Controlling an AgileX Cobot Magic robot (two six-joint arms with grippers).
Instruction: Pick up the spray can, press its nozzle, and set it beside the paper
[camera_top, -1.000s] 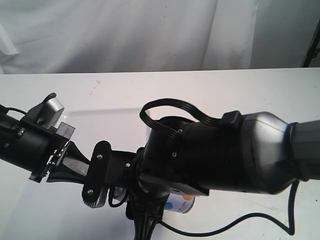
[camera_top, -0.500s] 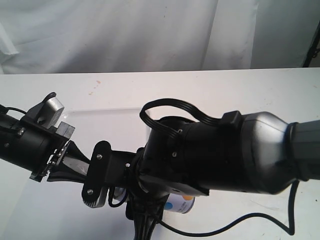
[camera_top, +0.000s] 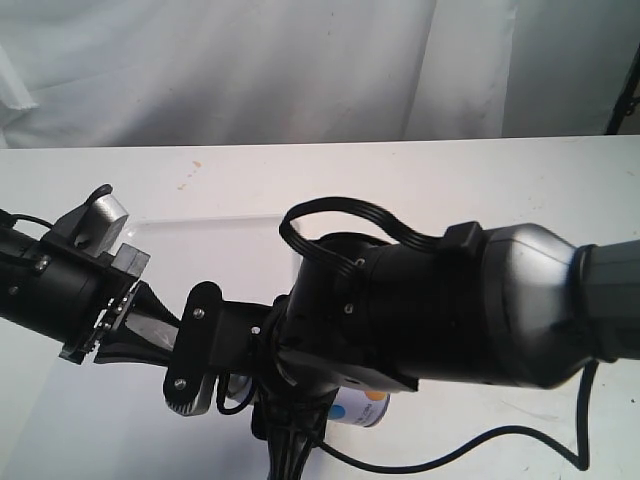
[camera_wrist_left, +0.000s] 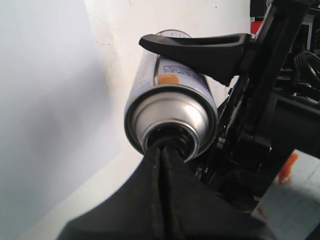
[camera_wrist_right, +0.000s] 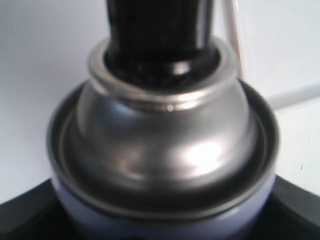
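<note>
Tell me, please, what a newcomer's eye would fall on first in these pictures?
The bulky black-and-silver right arm fills the exterior view's foreground and hides nearly all of the spray can. In the wrist views the can's shiny silver dome dominates, and the right gripper grips the can around its body. The left gripper, fingers shut together, points straight into the middle of that dome.

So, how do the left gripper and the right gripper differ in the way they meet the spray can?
The left gripper has its fingers shut together into one point; the right gripper has its jaws standing wide. The left gripper meets the spray can end-on, at its silver top; the right gripper clamps the can's sides. Both are black and touch the same can.
</note>
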